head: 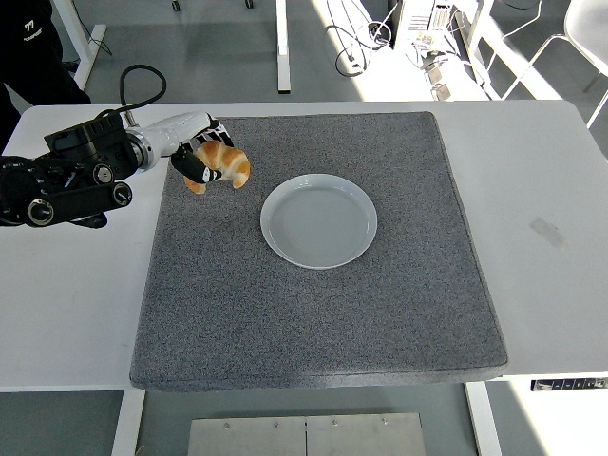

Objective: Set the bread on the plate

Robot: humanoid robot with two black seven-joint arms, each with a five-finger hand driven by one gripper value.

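Observation:
A golden-brown croissant-shaped bread (223,163) hangs above the grey mat (313,294), held in my left hand (201,158), whose fingers are curled around it. The hand and bread are up and to the left of the white round plate (319,220), which sits near the mat's middle with nothing on it. My left arm comes in from the left edge over the white table (66,285). The right arm is out of view.
A person in dark clothing (33,43) stands at the top left corner. A black cable (138,85) loops above my left forearm. Table legs and cables show on the floor beyond the far edge.

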